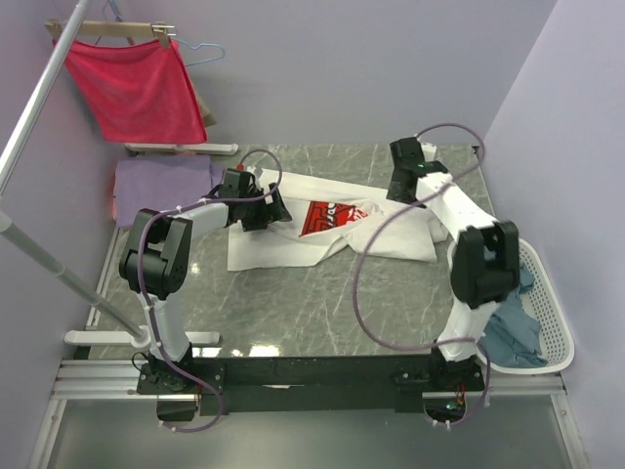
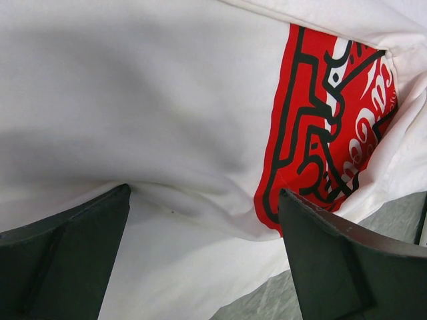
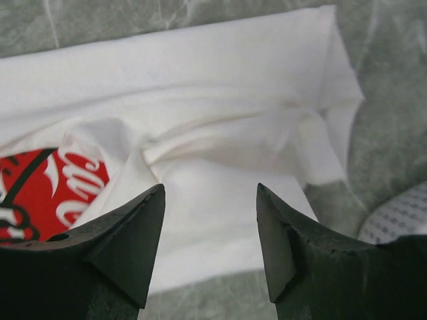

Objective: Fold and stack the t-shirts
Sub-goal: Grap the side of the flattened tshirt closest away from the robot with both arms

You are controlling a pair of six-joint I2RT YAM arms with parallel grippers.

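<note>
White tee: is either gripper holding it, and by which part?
Nothing is held. The left gripper and the right gripper are both open over the white t-shirt, jaws spread, with no cloth pinched between them.

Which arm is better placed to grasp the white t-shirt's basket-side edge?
Right, likely. The right gripper is open above that end of the white t-shirt; the left gripper is open by the red print.

Surroundings: table, basket, hanging cloth.
Grey veined table [image 1: 293,303]; white slotted basket [image 1: 555,311] at its right edge. Far left corner: red cloth [image 1: 137,88] on wooden hanger [image 1: 107,29], blue wire hanger [image 1: 200,51] beside it, slanted metal pole [image 1: 44,93] in front.
</note>
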